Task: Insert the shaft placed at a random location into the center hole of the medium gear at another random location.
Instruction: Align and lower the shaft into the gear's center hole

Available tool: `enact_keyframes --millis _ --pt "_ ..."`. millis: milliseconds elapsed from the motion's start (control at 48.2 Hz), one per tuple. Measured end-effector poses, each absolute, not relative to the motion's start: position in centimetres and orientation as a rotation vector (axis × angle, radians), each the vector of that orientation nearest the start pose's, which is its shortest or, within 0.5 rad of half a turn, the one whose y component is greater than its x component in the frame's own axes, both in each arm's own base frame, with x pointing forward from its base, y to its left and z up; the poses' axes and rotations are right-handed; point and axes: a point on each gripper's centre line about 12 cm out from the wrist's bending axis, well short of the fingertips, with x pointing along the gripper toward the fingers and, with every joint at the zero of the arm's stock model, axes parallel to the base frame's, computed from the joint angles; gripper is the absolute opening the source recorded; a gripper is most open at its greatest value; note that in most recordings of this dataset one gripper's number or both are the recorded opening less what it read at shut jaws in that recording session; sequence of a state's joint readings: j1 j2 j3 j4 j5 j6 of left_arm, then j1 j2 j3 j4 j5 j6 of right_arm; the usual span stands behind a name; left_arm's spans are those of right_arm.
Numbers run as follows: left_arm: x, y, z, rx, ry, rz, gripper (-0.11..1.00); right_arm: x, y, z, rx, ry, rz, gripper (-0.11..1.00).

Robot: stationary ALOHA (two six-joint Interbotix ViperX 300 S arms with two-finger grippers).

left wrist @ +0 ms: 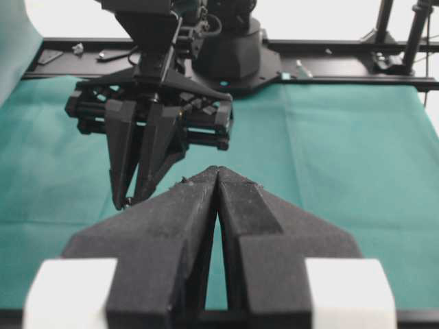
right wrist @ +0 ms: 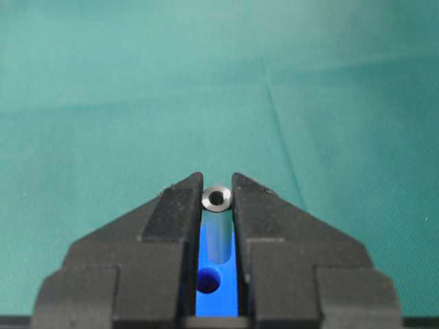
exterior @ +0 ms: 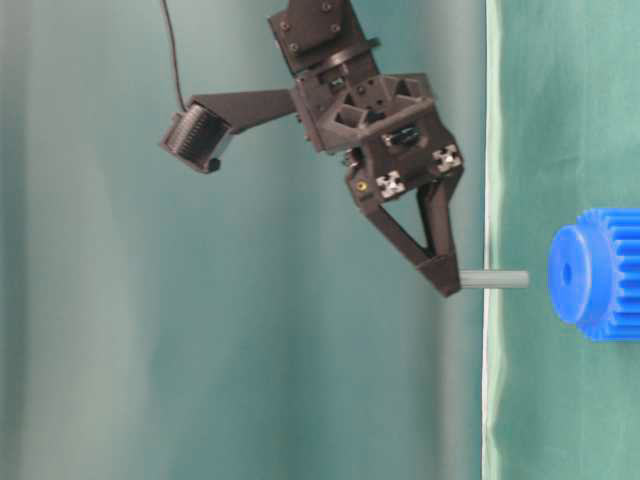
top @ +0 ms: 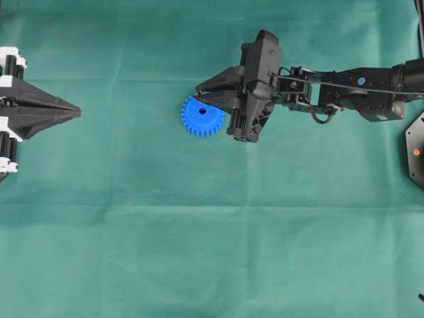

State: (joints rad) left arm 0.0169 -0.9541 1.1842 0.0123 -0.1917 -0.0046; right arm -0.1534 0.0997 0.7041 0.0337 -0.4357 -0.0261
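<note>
With the right gripper (right wrist: 217, 205) clamped on the shaft (right wrist: 218, 200) above the medium gear (top: 202, 116) at upper centre, align it over the center hole (right wrist: 208, 280), descend vertically; left gripper (top: 74, 111) idle, closed.

Right gripper (exterior: 445, 278) fingertips pinch shaft (exterior: 494, 280); pin points toward medium gear (exterior: 595, 273), clear gap between pin end and hub. Center hole (exterior: 567, 274) faces pin, roughly level.

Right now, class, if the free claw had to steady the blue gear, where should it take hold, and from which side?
Grip the medium gear across its toothed rim, coming from the left claw side. It lies flat, and the right claw holding the shaft hangs above its hub, so the top is taken.
</note>
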Motion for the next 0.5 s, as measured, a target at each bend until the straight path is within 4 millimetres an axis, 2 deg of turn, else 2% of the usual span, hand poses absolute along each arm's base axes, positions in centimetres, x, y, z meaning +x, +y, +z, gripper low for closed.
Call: enact_keyframes --millis 332,498 --pt "19.99 0.31 27.62 0.007 0.038 0.014 0.0 40.25 -6.21 16.07 0.03 0.368 -0.163 0.13" --pt "20.0 0.31 27.7 0.009 0.035 0.014 0.0 40.33 -6.16 15.14 0.033 0.39 -0.162 0.13"
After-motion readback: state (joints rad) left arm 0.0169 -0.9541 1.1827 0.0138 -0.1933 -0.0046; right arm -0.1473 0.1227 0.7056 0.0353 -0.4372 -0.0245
